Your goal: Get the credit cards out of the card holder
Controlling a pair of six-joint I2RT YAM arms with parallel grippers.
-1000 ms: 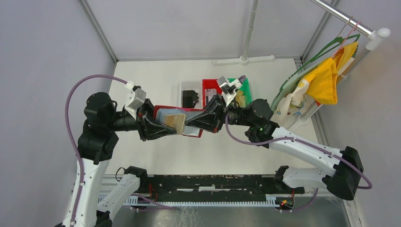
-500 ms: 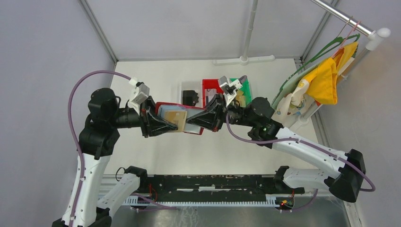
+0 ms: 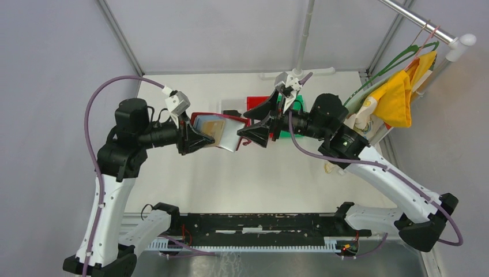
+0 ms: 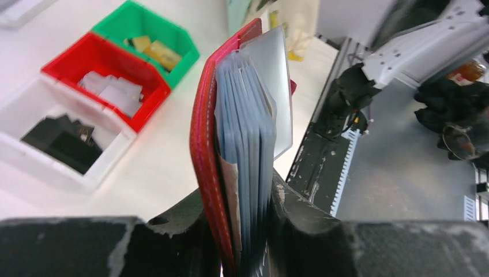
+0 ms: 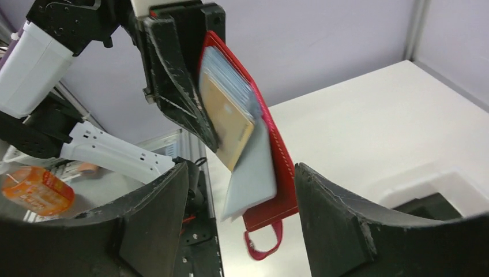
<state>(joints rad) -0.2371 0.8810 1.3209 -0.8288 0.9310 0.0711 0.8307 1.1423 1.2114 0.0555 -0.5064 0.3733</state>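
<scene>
The left gripper pinches the red card holder in mid-air above the desk, a tan card and a grey card poking out. The right gripper gapes wide beside it, empty.

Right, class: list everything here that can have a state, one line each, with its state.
card holder: open, held in the air.
credit cards: in the holder, tan and grey ones sticking out.
strap: unsnapped, dangling.
left tool: shut on card holder.
right tool: open, empty.
red bin: holds white pieces.
green bin: holds yellowish items.
</scene>
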